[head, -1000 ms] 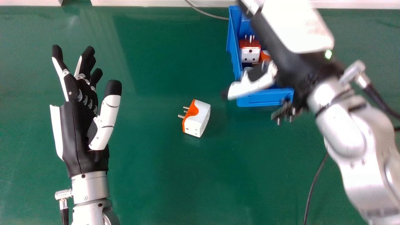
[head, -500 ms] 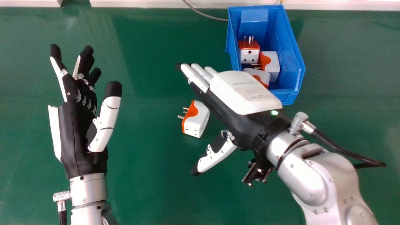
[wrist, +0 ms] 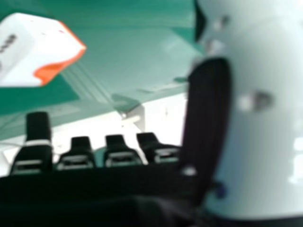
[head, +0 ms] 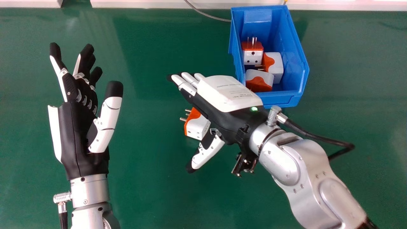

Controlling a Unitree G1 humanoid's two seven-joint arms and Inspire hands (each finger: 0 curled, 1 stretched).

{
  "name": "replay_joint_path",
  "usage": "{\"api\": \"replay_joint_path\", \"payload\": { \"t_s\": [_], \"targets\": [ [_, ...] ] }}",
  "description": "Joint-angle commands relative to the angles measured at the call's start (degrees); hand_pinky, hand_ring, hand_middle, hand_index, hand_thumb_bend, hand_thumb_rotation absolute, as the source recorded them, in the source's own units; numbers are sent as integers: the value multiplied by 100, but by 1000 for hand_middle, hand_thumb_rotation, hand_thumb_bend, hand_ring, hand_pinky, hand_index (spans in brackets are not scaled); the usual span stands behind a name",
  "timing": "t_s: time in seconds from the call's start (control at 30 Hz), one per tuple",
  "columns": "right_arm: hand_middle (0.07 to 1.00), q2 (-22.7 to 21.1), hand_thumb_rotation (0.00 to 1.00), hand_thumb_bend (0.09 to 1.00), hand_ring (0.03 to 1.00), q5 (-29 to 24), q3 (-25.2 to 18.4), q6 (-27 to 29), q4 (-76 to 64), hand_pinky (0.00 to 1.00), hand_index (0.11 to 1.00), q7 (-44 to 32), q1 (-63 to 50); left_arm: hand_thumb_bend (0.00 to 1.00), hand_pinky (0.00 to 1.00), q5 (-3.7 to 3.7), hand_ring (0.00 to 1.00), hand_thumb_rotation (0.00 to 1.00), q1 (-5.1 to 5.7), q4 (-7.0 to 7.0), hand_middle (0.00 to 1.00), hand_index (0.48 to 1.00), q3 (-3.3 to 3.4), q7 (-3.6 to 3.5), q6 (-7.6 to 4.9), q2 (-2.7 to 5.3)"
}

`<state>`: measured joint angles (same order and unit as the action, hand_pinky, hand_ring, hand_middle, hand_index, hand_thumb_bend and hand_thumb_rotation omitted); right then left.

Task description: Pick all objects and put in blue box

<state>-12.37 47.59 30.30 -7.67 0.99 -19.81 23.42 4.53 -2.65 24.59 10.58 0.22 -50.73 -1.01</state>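
And across it comes! The right robot hand [head: 222, 117], fingers spread, has swung away from the blue box [head: 287, 101] and now hovers over the last adapter [head: 197, 126] on the counter [head: 152, 190]; three already sit boxed, so this looks like the final pickup.

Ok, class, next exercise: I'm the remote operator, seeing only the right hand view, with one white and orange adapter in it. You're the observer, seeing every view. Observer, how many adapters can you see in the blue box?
Observer: I can see three adapters in the blue box.

Operator: My view hides the prongs of the loose adapter. Which way do they point?

Observer: In the head view, the loose adapter has its prongs pointing toward the robot's left, the side where the open left hand is.
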Motion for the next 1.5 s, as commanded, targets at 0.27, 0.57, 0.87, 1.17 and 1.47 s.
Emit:
{"api": "replay_joint_path", "payload": {
  "t_s": [0.27,0.57,0.87,1.17,1.47],
  "targets": [
    [931,100,120,840,858,21,206,272,704,652,799,44,461,678,921,138,940,590,-98,36,928,914,9,-131,-180,-54],
    [641,140,19,590,549,78,199,-286,490,410,579,-164,412,676,916,178,936,579,-115,64,926,911,3,-213,-214,-70],
    [495,195,0,509,393,-219,82,-181,402,310,550,177,291,668,909,175,931,579,-110,108,926,910,24,-210,-261,-48],
    [484,132,0,511,400,-445,-18,81,310,299,520,433,213,671,910,11,935,599,-49,71,927,915,56,-129,-258,-66],
    [495,25,0,508,413,-605,-158,425,-92,312,506,605,72,671,910,-29,938,602,-22,27,927,916,63,-93,-214,-64]
  ]
}}
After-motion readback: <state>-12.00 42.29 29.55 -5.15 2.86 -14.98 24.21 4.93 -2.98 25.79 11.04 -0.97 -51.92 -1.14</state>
